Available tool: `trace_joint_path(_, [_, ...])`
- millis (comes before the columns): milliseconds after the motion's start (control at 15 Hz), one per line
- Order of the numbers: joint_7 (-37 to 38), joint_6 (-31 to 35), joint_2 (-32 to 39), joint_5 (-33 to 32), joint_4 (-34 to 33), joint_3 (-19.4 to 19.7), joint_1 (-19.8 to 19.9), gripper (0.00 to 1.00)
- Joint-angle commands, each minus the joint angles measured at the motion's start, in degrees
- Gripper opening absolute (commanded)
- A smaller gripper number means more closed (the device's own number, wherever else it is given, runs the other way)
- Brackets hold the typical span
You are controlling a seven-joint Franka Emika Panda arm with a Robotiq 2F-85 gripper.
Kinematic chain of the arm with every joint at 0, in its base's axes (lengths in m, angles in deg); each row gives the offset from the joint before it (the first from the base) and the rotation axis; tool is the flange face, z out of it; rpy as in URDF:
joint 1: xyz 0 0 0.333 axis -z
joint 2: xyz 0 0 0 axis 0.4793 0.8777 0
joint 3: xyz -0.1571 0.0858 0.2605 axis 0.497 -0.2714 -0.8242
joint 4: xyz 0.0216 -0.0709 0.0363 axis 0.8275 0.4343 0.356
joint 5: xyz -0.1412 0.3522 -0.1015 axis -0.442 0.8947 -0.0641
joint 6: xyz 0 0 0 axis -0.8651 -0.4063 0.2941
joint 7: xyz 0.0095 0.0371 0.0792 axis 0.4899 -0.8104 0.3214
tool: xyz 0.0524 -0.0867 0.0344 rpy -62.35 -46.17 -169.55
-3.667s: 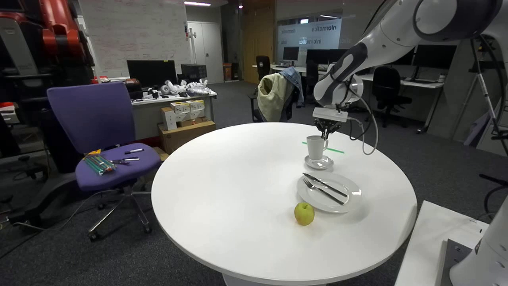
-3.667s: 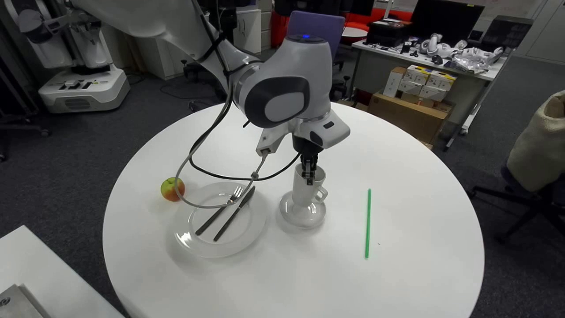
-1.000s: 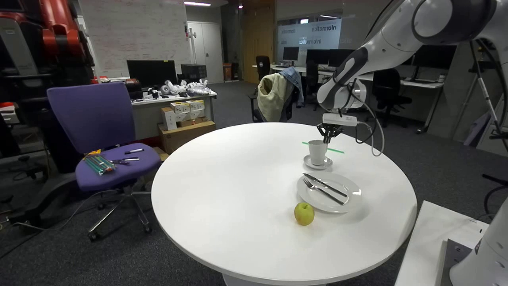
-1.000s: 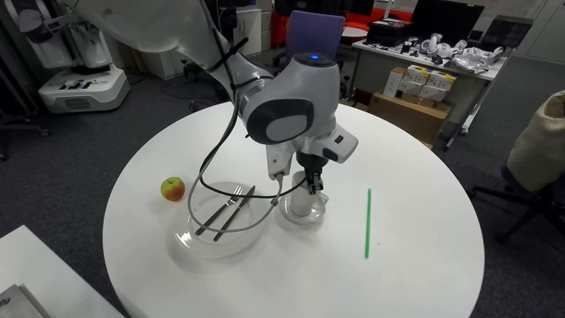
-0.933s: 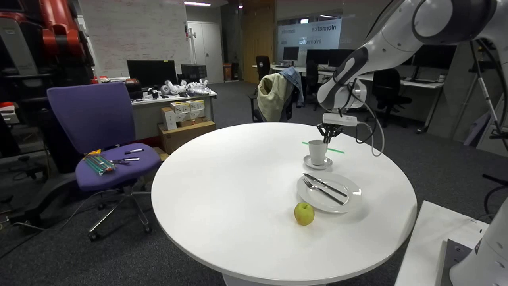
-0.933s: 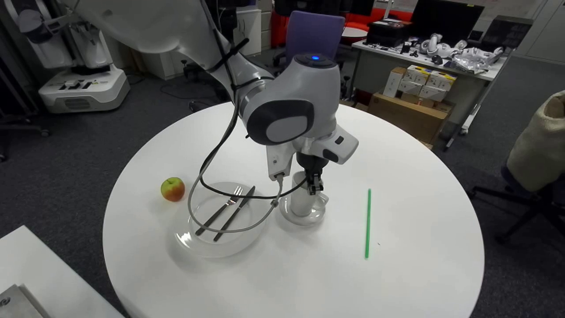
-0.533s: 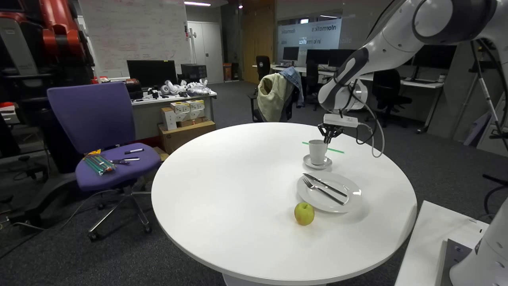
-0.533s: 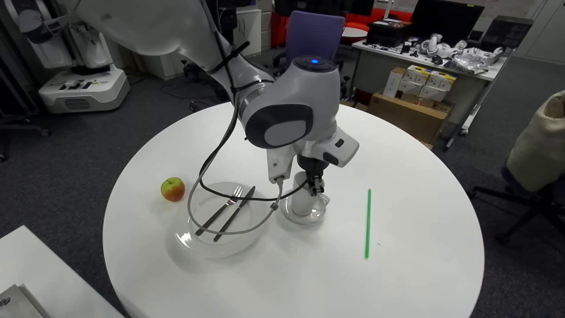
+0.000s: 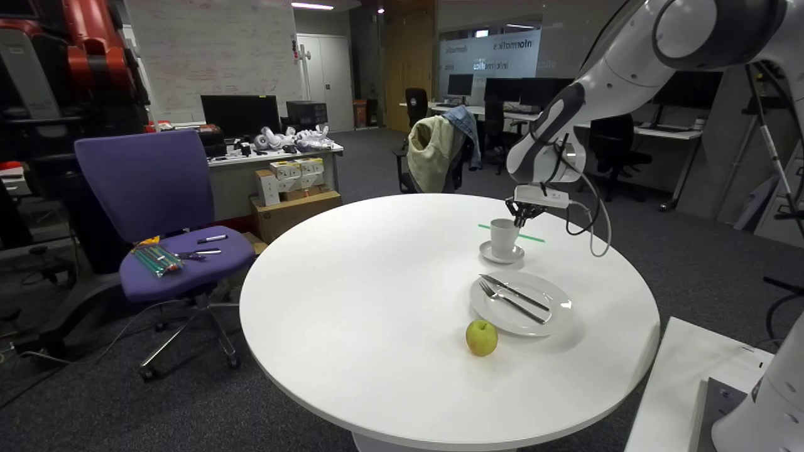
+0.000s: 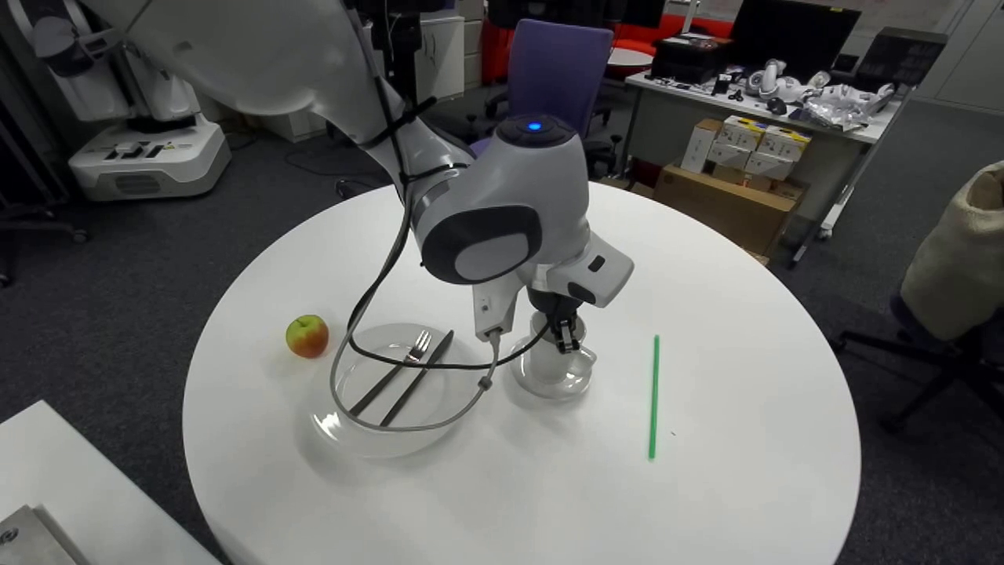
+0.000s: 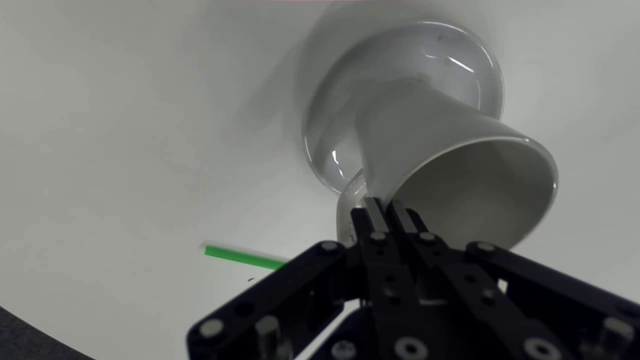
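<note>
My gripper (image 11: 384,204) is shut on the white mug (image 11: 415,120), pinching its wall at the rim beside the handle (image 11: 344,215). In the wrist view one fingertip (image 11: 396,204) is inside the mug, the other outside. Below the mug is a glossy white saucer (image 11: 440,65). In both exterior views the mug (image 9: 502,237) stands over the saucer (image 9: 501,260), nearly upright, with its base seeming to rest there; exact contact is hard to see. The gripper (image 10: 566,347) comes down from above and partly hides the mug's rim.
A white plate (image 9: 521,328) holds a fork (image 9: 515,305) and a knife (image 9: 515,292). Near it sits a green-red apple (image 9: 482,338). A thin green stick (image 10: 654,396) lies on the round white table (image 9: 377,301). The arm's grey cable (image 10: 336,377) loops over the plate.
Over the last second the arm has tilted slightly, and the mug and saucer have slid a short way together. Earlier, the mug turned with the gripper, hiding its handle in an exterior view.
</note>
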State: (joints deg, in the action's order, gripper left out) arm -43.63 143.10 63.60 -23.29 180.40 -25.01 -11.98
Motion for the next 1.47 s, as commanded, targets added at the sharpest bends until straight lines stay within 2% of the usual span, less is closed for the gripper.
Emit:
trace_joint_path(0, [-1.5,3.0,-1.7,1.0,2.8,-1.1,0.9,0.01])
trace_joint_path(133, [-1.3,3.2,-1.7,1.1,2.9,-1.1,0.9,0.01])
trace_joint_path(200, [-1.2,3.0,-1.7,1.1,2.8,-1.0,0.9,0.31])
trace_joint_path(267, [-1.4,2.9,-1.7,1.1,2.8,-1.1,1.0,0.32])
trace_joint_path(333, [-1.5,2.7,-1.8,1.2,2.9,-1.2,1.1,0.37])
trace_joint_path(867, [-4.8,2.7,-5.9,4.6,5.4,-3.6,4.1,0.96])
trace_joint_path(933, [-5.7,2.8,-6.8,5.5,5.8,-4.1,4.7,1.00])
trace_joint_path(1133, [-6.5,-0.9,-10.2,7.9,6.8,-4.2,5.9,1.00])
trace_joint_path(1400, [-5.7,-17.7,-15.0,2.6,8.4,0.2,4.3,1.00])
